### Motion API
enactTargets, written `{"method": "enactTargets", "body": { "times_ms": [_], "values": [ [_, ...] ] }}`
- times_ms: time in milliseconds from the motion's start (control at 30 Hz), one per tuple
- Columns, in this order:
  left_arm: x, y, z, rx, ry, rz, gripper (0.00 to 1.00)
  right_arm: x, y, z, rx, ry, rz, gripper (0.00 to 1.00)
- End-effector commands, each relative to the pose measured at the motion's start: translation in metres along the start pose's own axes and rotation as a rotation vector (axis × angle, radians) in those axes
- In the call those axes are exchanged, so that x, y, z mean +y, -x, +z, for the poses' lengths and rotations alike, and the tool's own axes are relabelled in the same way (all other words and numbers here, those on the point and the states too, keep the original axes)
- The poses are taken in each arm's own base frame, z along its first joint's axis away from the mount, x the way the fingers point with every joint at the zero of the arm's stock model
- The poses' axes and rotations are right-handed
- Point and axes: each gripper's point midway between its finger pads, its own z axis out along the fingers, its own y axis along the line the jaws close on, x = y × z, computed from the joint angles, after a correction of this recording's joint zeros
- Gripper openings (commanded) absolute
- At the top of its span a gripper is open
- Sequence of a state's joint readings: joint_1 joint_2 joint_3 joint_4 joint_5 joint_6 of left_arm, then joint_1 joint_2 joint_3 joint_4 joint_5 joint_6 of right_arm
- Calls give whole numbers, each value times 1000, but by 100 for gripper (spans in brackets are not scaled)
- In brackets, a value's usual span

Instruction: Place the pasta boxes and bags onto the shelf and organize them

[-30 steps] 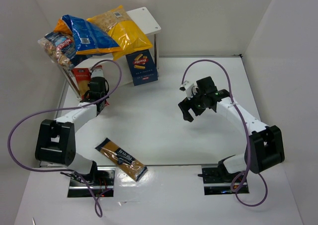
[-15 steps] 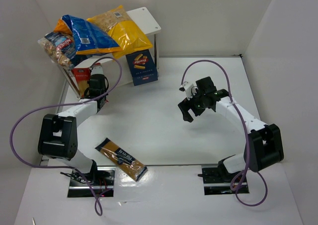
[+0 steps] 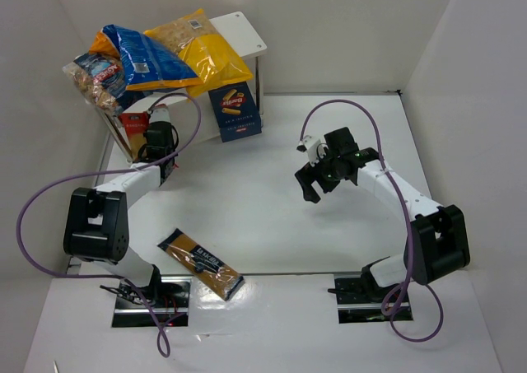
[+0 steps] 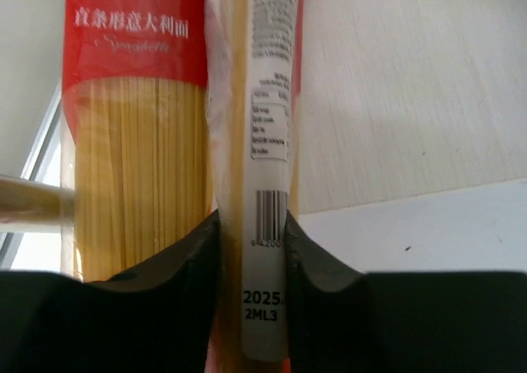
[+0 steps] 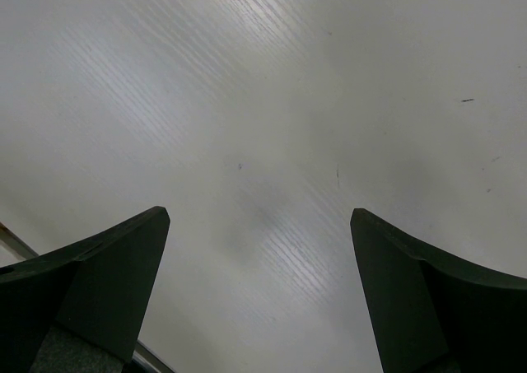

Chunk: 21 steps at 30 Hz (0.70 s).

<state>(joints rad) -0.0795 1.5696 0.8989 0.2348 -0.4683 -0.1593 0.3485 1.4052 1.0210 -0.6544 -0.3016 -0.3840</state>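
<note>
While the left gripper is opening around the red-edged spaghetti packet, that packet sticks straight out past its fingers, tucked under the top board of the shelf. Meanwhile the right gripper hangs spread wide over the table, well apart from the dark-label spaghetti packet lying flat near the left arm's base.

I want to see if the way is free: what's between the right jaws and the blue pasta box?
Nothing. In the top view only bare white table lies between the right gripper and the blue pasta box.
</note>
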Motion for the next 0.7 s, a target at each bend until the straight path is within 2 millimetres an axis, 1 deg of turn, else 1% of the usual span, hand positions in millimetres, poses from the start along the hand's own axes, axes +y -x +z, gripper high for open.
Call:
{"method": "enactTargets", "body": {
  "times_ms": [0,33,67,133,167,200,300,333,367,400,433,467,533,567,600,633,667],
  "values": [
    [16,85,-9,-232,50,-114,41,3,-1,-2,7,24,-4,100],
    [16,85,-9,-232,50,-114,48,5,-1,-2,4,32,-4,100],
    [17,88,-11,-241,49,-118,50,5,-1,-2,4,32,-4,100],
    [16,82,-11,-225,50,-119,57,5,-1,-2,4,32,-4,100],
    [16,82,-11,-224,50,-119,60,4,3,-3,-4,29,-7,100],
    [17,83,-13,-225,49,-128,60,4,3,-3,-4,29,-7,100],
    [17,78,-13,-206,49,-128,68,3,3,-3,-5,29,-16,100],
    [12,78,-14,-207,39,-124,70,3,3,-3,-5,29,-16,100],
    [12,76,-14,-197,40,-120,72,3,3,-3,-5,29,-16,100],
    [9,76,-18,-195,32,-115,75,6,2,-4,0,41,-13,100],
    [12,76,-21,-189,41,-113,80,6,2,-4,0,41,-13,100],
    [9,73,-22,-179,34,-104,83,6,2,-4,0,41,-13,100],
    [8,75,-31,-174,24,-118,88,6,2,-4,0,41,-13,100],
    [4,68,-36,-144,10,-98,92,6,2,-4,0,41,-13,100],
    [6,65,-39,-130,11,-103,92,6,2,-4,0,41,-13,100],
    [2,70,-49,-135,-12,-100,93,6,2,-4,0,41,-13,100],
    [-4,63,-57,-104,-45,-76,93,5,5,-5,-8,38,-16,100]
  ]
}}
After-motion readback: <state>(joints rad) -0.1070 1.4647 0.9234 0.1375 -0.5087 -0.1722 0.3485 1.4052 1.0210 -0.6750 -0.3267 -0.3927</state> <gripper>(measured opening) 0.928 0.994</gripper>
